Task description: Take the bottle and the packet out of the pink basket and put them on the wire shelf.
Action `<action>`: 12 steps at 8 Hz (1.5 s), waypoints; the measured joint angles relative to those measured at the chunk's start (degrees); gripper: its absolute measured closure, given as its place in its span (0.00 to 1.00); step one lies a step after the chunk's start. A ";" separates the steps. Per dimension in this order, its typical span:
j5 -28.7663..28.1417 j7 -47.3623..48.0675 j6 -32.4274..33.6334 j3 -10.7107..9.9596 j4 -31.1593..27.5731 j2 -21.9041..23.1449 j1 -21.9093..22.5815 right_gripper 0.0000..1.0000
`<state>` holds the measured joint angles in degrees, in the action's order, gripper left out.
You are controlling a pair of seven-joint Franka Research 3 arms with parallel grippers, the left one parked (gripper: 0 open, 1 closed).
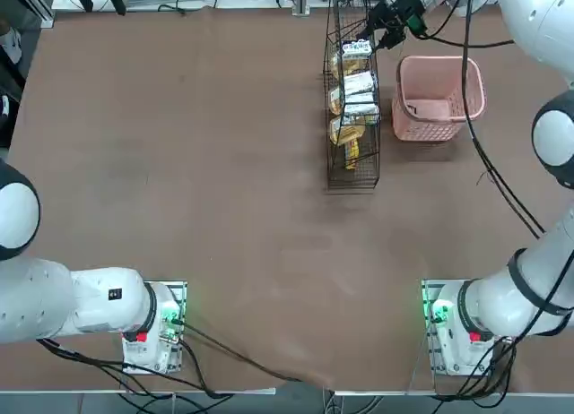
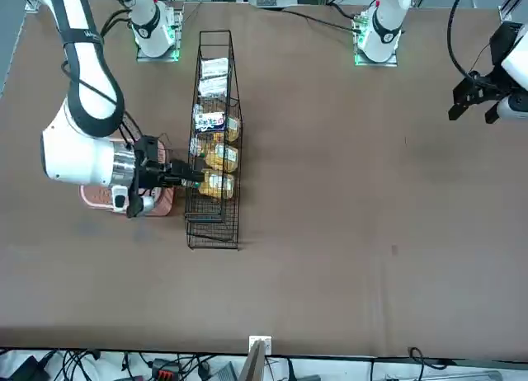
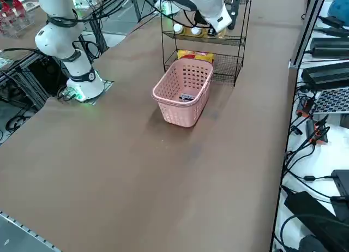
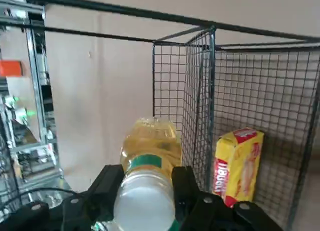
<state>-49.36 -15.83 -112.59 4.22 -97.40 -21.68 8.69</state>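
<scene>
In the wrist view the right gripper [image 4: 147, 191] clamps the bottle [image 4: 150, 161] inside the wire shelf [image 1: 352, 100]; step in hand: shelving it. At three o'clock of the shelf, the pink basket [image 1: 439, 96] holds the packet [image 3: 186, 97]; next, release, then fetch it

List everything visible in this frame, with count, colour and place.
bottle: three, amber-yellow with white caps, one held in the right gripper at the wire shelf.
packet: one, white with dark print, lying in the pink basket.
pink basket: one, pale pink, beside the wire shelf.
wire shelf: one, black, stocked with white and yellow packets.
table: one, brown.
right gripper: one, black, shut on the bottle's cap end.
</scene>
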 joint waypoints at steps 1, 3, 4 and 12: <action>0.24 -1.82 0.00 0.00 -0.15 -0.20 0.00 0.45; 0.24 -5.06 -0.01 0.03 -1.00 -0.64 0.00 0.45; 0.22 -5.24 0.00 0.24 -1.14 -0.64 0.03 0.45; 0.13 -4.34 -0.17 0.27 -1.65 -0.71 0.43 0.45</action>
<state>-49.23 -20.17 -112.76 4.49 -99.05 -22.39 9.12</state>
